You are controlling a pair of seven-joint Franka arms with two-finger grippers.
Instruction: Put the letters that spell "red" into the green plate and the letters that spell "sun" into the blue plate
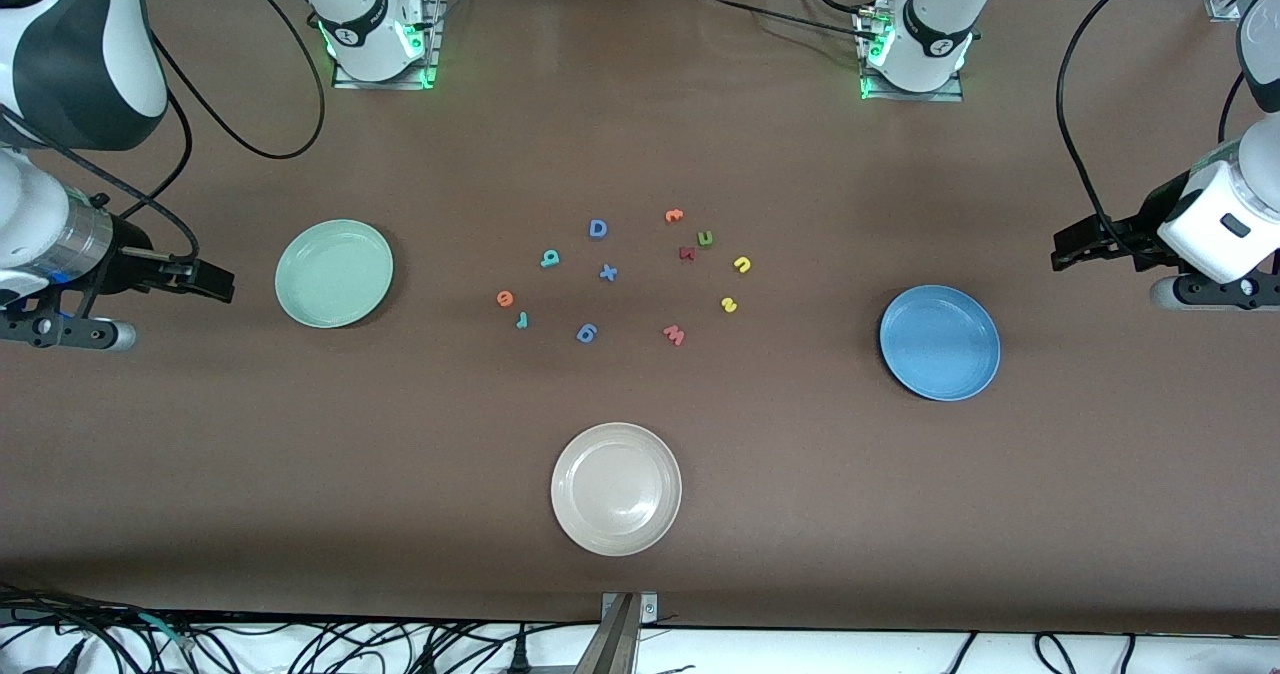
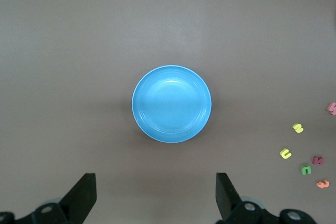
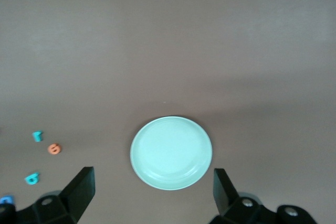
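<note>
Jaws of left gripper [image 2: 156,196] and right gripper [image 3: 151,192] are seen spread wide, empty. Green plate [image 1: 334,273] pale mint, blue plate [image 1: 940,342] medium blue; both round, raised-rimmed.

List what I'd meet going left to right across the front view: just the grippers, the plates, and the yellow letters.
right gripper → green plate → white plate → yellow s → yellow u → blue plate → left gripper
</note>
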